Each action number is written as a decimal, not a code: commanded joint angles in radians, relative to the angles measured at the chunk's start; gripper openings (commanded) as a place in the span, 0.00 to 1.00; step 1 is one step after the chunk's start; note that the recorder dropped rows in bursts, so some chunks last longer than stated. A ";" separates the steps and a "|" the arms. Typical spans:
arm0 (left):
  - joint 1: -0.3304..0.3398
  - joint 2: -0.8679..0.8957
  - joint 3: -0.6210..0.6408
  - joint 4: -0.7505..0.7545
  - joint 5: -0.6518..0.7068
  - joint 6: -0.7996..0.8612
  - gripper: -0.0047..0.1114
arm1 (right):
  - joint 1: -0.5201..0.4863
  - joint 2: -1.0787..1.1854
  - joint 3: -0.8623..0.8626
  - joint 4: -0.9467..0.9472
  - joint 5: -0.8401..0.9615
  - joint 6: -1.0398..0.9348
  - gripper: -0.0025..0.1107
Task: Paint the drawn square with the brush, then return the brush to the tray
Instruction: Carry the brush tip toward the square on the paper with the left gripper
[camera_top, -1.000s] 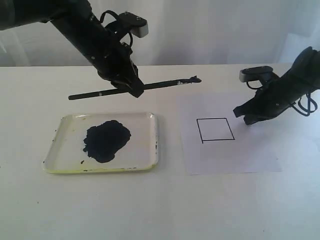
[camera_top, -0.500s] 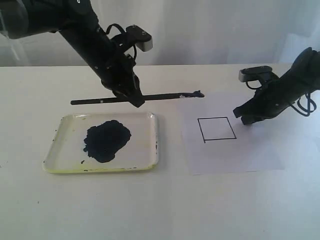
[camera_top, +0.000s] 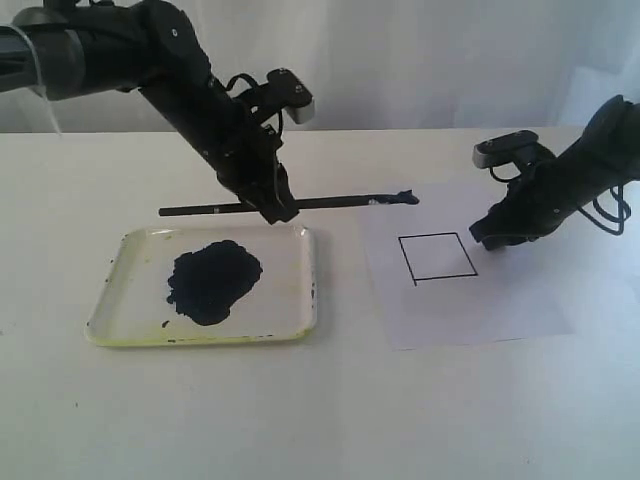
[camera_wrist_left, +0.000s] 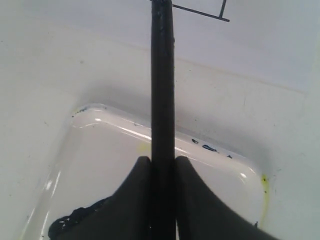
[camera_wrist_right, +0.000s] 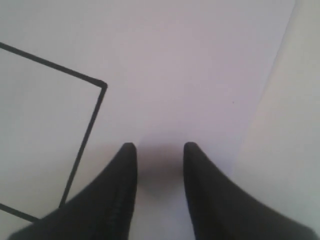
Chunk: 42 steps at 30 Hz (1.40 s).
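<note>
Above the far rim of the shallow pale-yellowish rectangular tray (camera_top: 312, 270), the left gripper (camera_top: 276, 206) clamps the long thin black brush (camera_top: 345, 202) level. Its tip points away from the tray toward the black-outlined, unpainted white square (camera_top: 437, 257). Beyond that square, the right gripper (camera_top: 487, 239) stands parted and empty, low over the white paper sheet (camera_top: 480, 312).

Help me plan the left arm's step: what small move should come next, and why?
Probably carry the brush tip over and down onto the square. The left gripper grips the brush level in the air, its tip short of the square, whose face is blank.
</note>
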<state>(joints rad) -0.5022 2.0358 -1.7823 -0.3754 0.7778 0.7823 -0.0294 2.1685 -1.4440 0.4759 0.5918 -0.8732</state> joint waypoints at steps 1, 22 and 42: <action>0.002 -0.005 -0.022 -0.027 0.000 0.007 0.04 | -0.004 0.006 -0.002 -0.006 -0.006 -0.020 0.43; 0.002 0.017 -0.022 -0.051 -0.009 0.055 0.04 | -0.002 -0.056 -0.002 -0.004 0.012 -0.049 0.46; 0.002 0.017 -0.022 -0.032 0.007 0.080 0.04 | 0.000 0.007 0.002 -0.155 0.077 -0.065 0.44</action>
<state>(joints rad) -0.5022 2.0706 -1.7989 -0.4044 0.7626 0.8530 -0.0294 2.1563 -1.4458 0.3570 0.6382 -0.9311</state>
